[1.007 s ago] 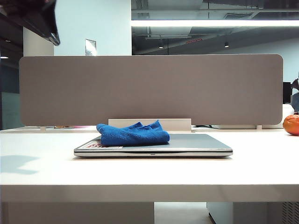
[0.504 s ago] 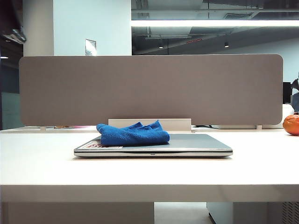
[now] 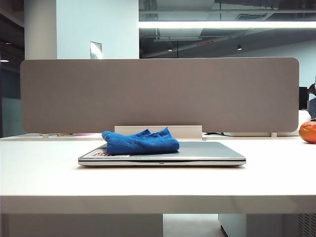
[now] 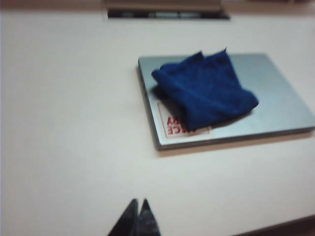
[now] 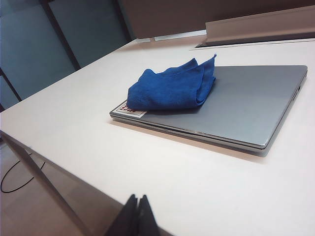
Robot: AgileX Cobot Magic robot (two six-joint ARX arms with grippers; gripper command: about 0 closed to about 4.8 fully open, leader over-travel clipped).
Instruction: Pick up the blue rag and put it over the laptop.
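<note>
The blue rag (image 3: 140, 141) lies crumpled on the left part of the lid of the shut silver-grey laptop (image 3: 212, 151), partly over a white-and-red sticker (image 4: 172, 127). The same rag (image 4: 205, 89) (image 5: 170, 88) and laptop (image 4: 275, 103) (image 5: 246, 105) show in both wrist views. My left gripper (image 4: 138, 201) is shut and empty, raised well back from the laptop over bare table. My right gripper (image 5: 137, 197) is shut and empty too, near the table's front edge, apart from the laptop. Neither gripper shows in the exterior view.
A grey partition (image 3: 158, 94) stands along the back of the white table (image 3: 158, 182). An orange round object (image 3: 308, 132) sits at the far right edge. A white cable tray (image 5: 256, 27) runs behind the laptop.
The dark left arm, seen at the upper left a second ago, has drawn out of the exterior view. Rag and laptop have not moved.
</note>
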